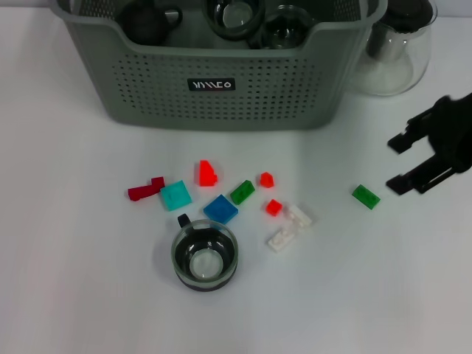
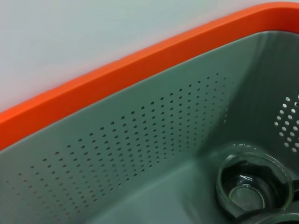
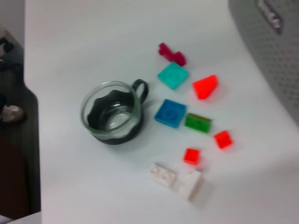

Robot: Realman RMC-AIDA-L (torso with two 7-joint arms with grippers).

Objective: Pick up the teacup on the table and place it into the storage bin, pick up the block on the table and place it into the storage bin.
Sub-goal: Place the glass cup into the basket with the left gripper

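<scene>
Glass teacup (image 1: pixel 205 255) with a black base and handle on the white worktop (image 1: pixel 74 280).
It stands below the small blocks (image 1: pixel 220 209), before the grey-green storage bin (image 1: pixel 214 81). The right claw (image 1: pixel 410 161) hangs open and empty near a green block (image 1: pixel 365 196).

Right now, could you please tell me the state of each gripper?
Left gripper: not in view; its wrist camera looks into the storage bin.
Right gripper: open, empty, beside a green block.
</scene>
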